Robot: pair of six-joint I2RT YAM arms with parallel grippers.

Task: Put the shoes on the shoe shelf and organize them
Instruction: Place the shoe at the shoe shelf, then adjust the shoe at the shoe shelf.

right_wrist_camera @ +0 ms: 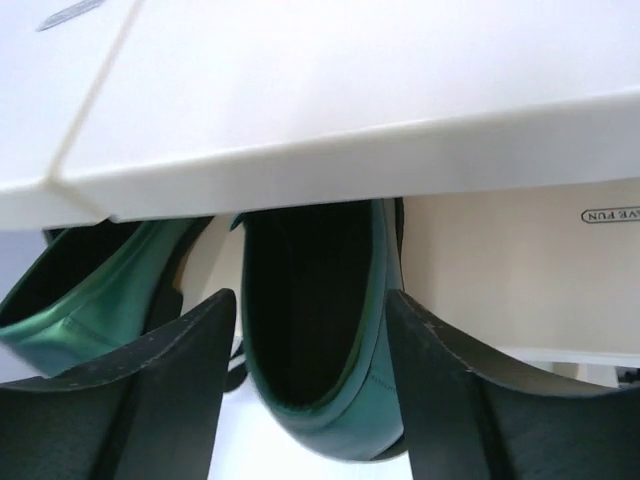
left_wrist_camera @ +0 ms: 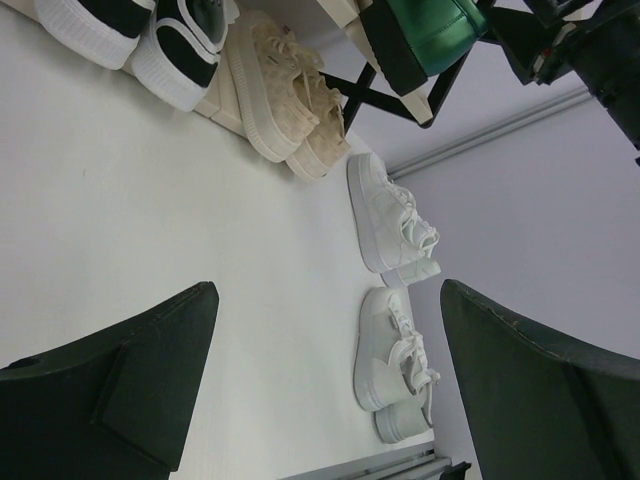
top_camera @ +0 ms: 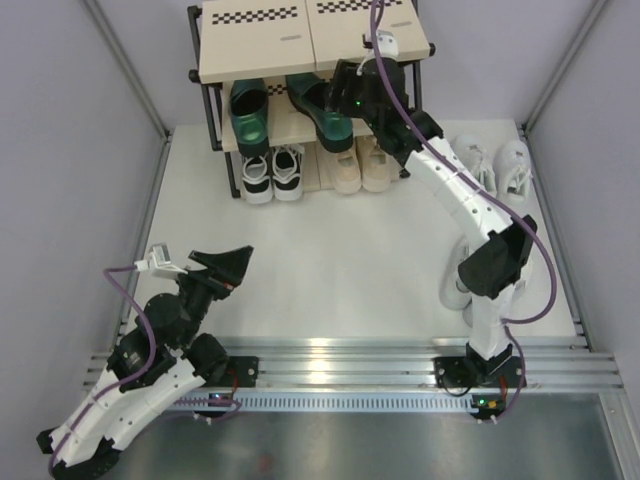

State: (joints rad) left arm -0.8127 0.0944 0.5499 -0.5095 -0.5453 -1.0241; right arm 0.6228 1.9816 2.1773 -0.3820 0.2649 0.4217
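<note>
Gripper (right_wrist_camera: 310, 325) on outstretched right arm (top_camera: 470, 200), jaws parted astride green shoe (right_wrist_camera: 366, 392)

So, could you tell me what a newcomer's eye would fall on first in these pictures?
The glossy green heeled shoes on the middle tier of the shoe shelf stand out first, with the right claw open astride the right-hand one. Next come the white sneakers on the table right of the shelf, and the left claw, wide open and empty, near the front left.
</note>
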